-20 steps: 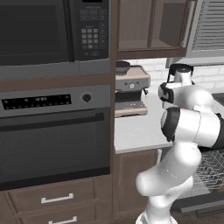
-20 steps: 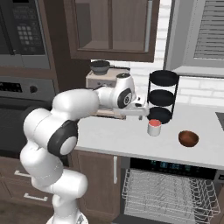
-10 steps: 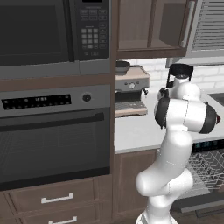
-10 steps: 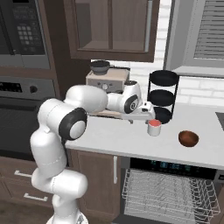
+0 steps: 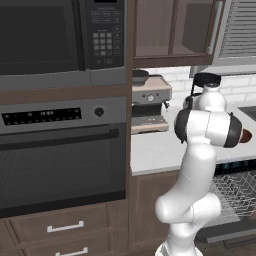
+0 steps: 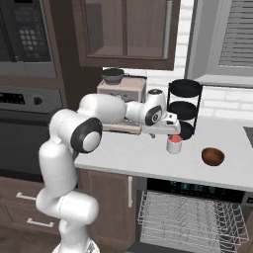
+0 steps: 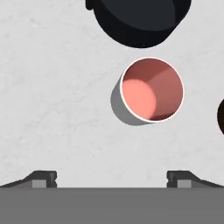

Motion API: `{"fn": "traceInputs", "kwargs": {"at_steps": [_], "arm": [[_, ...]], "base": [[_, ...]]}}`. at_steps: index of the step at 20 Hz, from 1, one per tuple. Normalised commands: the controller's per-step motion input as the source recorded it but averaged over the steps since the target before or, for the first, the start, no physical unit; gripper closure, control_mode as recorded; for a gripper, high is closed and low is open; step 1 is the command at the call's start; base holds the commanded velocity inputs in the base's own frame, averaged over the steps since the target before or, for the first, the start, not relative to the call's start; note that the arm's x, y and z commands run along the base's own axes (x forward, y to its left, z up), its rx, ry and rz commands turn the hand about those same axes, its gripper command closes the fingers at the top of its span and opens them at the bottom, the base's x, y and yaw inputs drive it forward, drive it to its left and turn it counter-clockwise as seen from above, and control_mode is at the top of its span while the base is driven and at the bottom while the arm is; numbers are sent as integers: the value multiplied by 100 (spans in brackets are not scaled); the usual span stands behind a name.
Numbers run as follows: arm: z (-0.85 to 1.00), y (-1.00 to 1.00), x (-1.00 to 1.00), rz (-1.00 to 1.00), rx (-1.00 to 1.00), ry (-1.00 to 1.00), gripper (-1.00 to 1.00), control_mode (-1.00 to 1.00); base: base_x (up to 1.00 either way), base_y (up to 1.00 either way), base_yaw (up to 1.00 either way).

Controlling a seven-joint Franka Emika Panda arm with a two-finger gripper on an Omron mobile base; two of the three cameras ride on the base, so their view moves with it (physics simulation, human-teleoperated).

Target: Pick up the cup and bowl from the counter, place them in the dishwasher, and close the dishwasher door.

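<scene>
We take the cup (image 6: 174,144) as our landmark: it stands upright on the pale counter (image 6: 133,160), its red inside open to the hand view, white rim unbroken. Just behind the cup rises a black three-tier stand (image 6: 184,106), whose round bottom tier nearly meets the cup's rim in the hand view, so room on that side is tight. To the right of the cup, well apart, sits the dark brown bowl (image 6: 213,156), with bare counter between them. To the left of the cup the counter runs free up to the coffee machine (image 6: 121,96) by the wall. In front of the cup the counter's front edge drops to the dishwasher (image 6: 190,217), whose wire rack is drawn out below; we cannot make out the dishwasher door plainly. Our arm reaches from the left across the counter, forearm nearly level, wrist bent so that the tool (image 6: 171,129) hangs short of the cup, pointing down. Its fingers (image 7: 43,178) stand wide apart, holding nothing, clear of the cup's rim.
</scene>
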Motion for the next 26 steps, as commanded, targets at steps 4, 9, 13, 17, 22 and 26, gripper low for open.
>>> {"fn": "traceInputs", "kwargs": {"at_steps": [4,9,13,17,22,26], "arm": [[-21,0,27,4,0,0,-100,-100],[-18,0,33,4,0,0,-100,-100],[-8,-1,34,5,0,0,-100,-100],[-5,-11,19,3,0,0,-100,-100],[-16,-8,2,1,0,0,-100,-100],[-27,-6,0,0,0,0,-100,-100]], "base": [[0,0,0],[0,0,0],[0,0,0],[0,0,0],[0,0,0],[0,0,0]]}}
